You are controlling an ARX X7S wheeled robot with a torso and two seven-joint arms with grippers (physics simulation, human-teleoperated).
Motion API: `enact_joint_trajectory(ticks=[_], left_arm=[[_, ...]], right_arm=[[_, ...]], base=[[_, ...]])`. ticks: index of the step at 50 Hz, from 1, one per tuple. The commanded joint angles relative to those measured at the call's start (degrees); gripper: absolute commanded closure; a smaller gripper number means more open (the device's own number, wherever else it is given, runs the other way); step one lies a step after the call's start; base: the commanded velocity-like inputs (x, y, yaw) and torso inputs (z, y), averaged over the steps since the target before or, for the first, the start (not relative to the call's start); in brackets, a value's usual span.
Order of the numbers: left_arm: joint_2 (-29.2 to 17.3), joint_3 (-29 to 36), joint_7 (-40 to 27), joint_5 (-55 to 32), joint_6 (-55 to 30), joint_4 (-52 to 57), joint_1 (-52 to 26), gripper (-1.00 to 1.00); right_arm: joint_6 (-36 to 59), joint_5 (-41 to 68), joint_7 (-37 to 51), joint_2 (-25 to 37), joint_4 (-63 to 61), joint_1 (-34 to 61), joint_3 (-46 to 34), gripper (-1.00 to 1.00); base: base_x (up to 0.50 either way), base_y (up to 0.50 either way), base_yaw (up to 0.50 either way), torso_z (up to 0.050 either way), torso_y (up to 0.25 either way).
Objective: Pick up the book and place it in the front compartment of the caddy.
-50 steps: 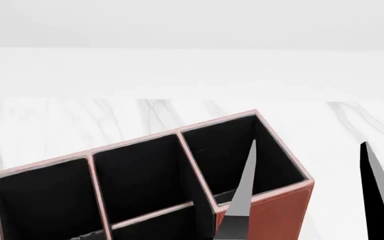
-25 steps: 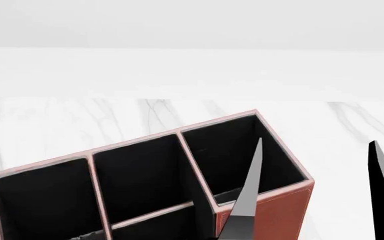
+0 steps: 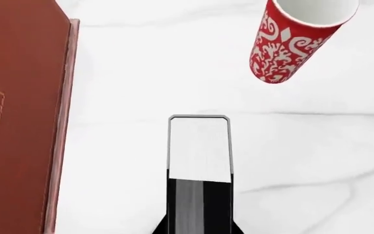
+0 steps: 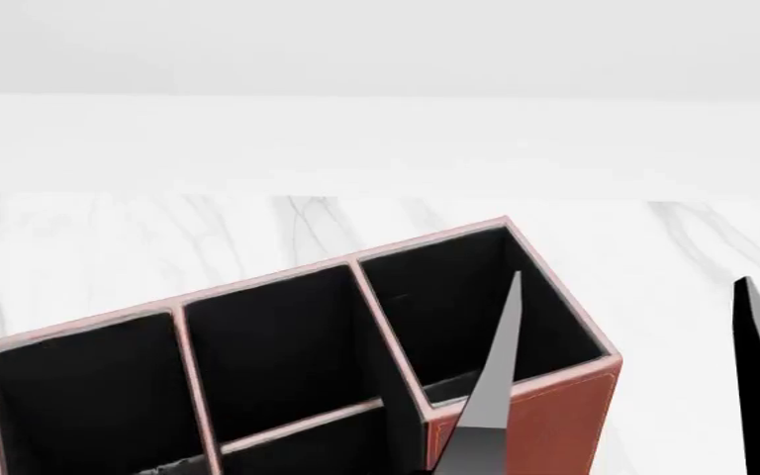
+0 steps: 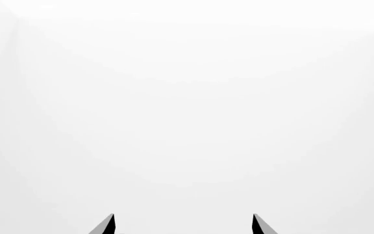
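In the left wrist view the book [image 3: 199, 148] shows edge-on, a white page edge in a thin grey outline with black covers lower down. My left gripper [image 3: 200, 227] is shut on it, holding it above the marble beside the caddy's reddish-brown outer wall [image 3: 18, 122]. The head view shows the caddy [image 4: 525, 416] from above with its black-lined cells. The front compartment [image 4: 321, 450] lies at the frame's bottom edge in front of a thin partition. My right gripper [image 4: 631, 282] is open, one finger over the caddy's right cell. It faces blank white in the right wrist view [image 5: 183, 215]. The head view shows neither book nor left gripper.
A red-and-white patterned mug [image 3: 291, 41] stands on the white marble table [image 3: 304, 161] past the book's end. A white wall [image 4: 380, 139] runs behind the table.
The right gripper's two fingers have shifted a little to the right over the last second and have barely moved in the last half second. The caddy has not moved.
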Motion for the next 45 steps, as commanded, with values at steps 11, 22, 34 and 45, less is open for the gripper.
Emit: enact_joint_trajectory(ticks=[11, 22, 34, 45], left_arm=[[-4.2, -15.09, -5.51, -19.41, -5.86, 5.49, -16.53, 1.0], [-5.45, -18.66, -12.93, -34.3, -7.1, 0.2, -28.99, 1.0], [-5.58, -19.3, -12.36, -38.24, -8.7, -4.27, -37.94, 1.0], [-5.06, -19.38, -7.76, -34.94, -11.57, -8.88, -45.18, 1.0]], right_arm=[[-1.77, 0.44, -1.69, -0.73, 0.79, 0.27, 0.24, -1.0], [-1.73, 0.47, -1.37, -0.53, 0.73, 0.54, -0.19, -1.0], [-1.64, 0.45, -1.06, -0.39, 0.73, 1.02, -0.8, -1.0], [-1.38, 0.75, -0.48, 0.08, 0.21, 1.37, -0.97, -1.0]], base=[[0.0, 0.0, 0.0, 0.0, 0.0], [0.0, 0.0, 0.0, 0.0, 0.001], [0.0, 0.0, 0.0, 0.0, 0.0], [0.0, 0.0, 0.0, 0.0, 0.001]])
